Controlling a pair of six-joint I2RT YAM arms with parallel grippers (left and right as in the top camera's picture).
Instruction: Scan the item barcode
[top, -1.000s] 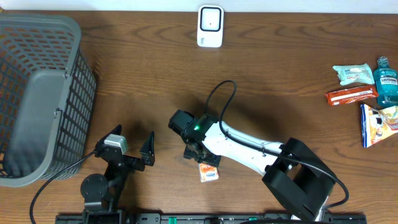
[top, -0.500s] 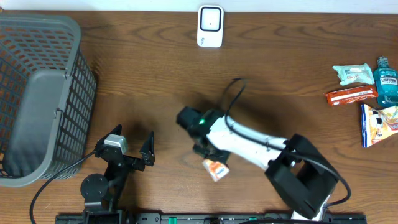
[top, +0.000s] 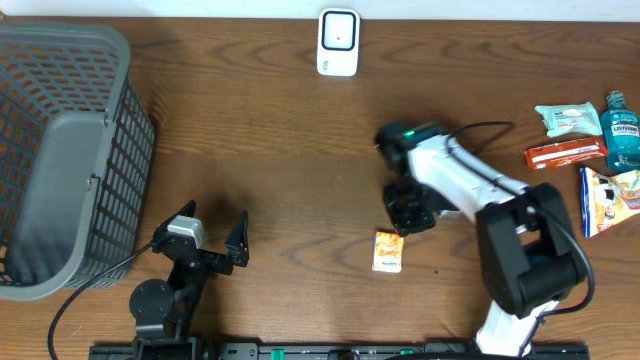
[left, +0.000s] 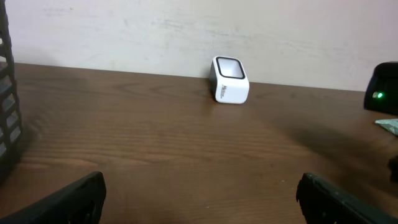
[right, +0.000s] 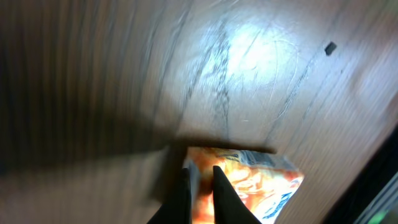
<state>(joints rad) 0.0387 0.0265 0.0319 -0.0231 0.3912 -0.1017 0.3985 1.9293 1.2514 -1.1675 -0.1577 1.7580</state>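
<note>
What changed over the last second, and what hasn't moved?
The right pincer closed on the orange packet and swung right, carrying it along. The left pincer stayed open and parked; the scanner and basket did not move.

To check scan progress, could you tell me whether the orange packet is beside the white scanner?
No, the orange packet lies by the right gripper, well apart from the white scanner.
</note>
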